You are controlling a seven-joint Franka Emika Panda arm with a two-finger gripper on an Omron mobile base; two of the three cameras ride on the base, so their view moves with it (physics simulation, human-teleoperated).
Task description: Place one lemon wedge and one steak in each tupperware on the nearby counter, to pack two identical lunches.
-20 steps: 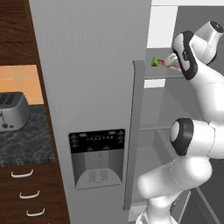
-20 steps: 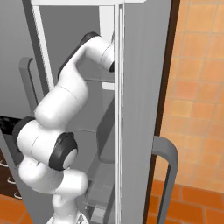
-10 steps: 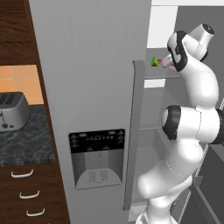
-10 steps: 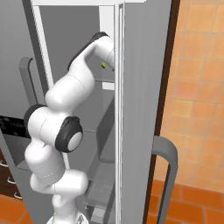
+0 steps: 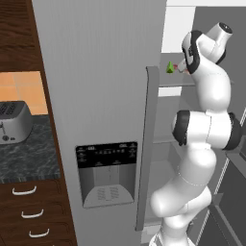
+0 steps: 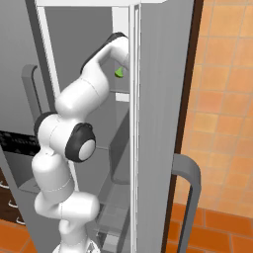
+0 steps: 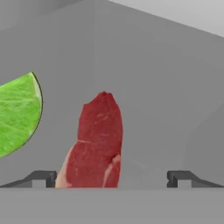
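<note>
My arm reaches high into the open fridge (image 5: pixel 105 96), up to a grey shelf (image 5: pixel 175 82). My claw (image 7: pixel 111 177) is wide apart and holds nothing; its two dark tips stand on both sides of a red steak (image 7: pixel 97 142) that lies on the shelf directly in front of me. Just beside the steak, to the left in the hand view, there is a green wedge (image 7: pixel 17 113), not touching it. From the left base view I also see the green wedge (image 5: pixel 169 67) on the shelf, and far left a toaster (image 5: pixel 13 122) on the dark speckled surface (image 5: pixel 26 158).
</note>
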